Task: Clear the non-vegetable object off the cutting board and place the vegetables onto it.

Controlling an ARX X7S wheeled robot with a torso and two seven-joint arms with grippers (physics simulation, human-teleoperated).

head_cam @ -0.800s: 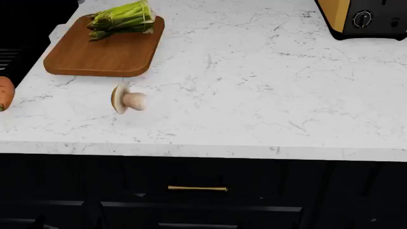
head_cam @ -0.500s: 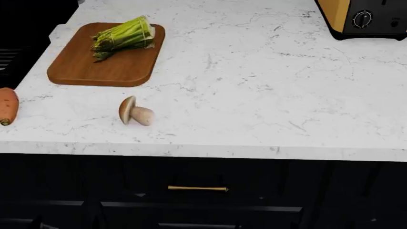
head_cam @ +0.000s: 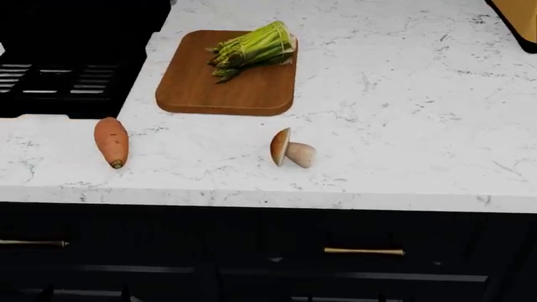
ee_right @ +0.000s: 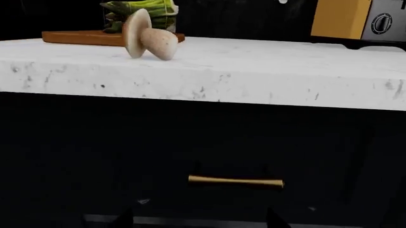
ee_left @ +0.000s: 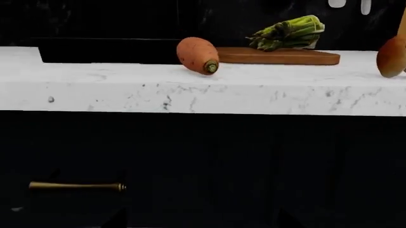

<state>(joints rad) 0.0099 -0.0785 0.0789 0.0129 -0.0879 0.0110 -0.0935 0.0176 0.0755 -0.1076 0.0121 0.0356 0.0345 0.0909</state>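
Head view shows nothing done: asparagus bundle (head_cam: 254,50) lies on the cutting board (head_cam: 226,88), sweet potato (head_cam: 112,141) and mushroom (head_cam: 290,150) off it; jaws unseen, probably below counter level, state unknown.

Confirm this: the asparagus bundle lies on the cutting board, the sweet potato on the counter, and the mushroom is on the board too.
Wrong on the mushroom: the head view shows it on the counter, off the cutting board. The asparagus bundle and sweet potato are as stated.

Mushroom (ee_left: 391,57) cut off at frame edge
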